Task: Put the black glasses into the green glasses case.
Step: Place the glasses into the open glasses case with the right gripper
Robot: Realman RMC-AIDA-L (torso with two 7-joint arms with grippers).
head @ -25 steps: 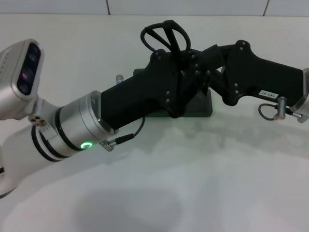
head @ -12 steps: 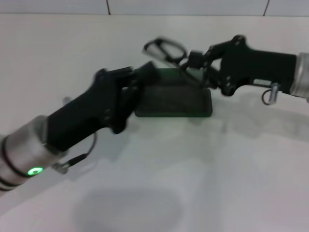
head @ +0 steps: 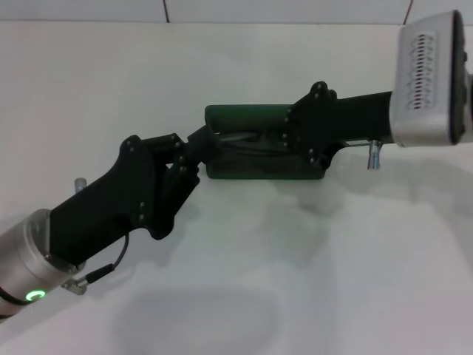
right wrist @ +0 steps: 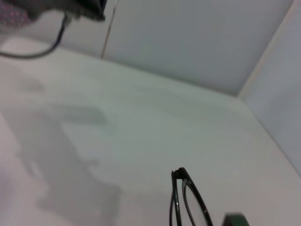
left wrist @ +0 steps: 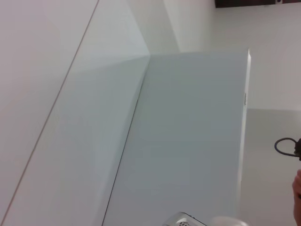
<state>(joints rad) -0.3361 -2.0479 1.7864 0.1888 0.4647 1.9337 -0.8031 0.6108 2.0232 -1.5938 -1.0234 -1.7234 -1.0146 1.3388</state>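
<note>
the green glasses case (head: 262, 168) lies open on the white bench (head: 295, 281). the black glasses (head: 247, 138) are in the air above it, under the right gripper (head: 284, 137), which seems to pinch them, though its jaws are mostly hidden. the left gripper (head: 201, 140) is high above the case's left end; whether its jaws are spread is hard to tell.

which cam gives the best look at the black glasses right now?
Right wrist view: the black glasses show rim and lens against the white table. In the head view both grippers cover most of them over the green glasses case; only a sliver shows. Left wrist view shows none.
</note>
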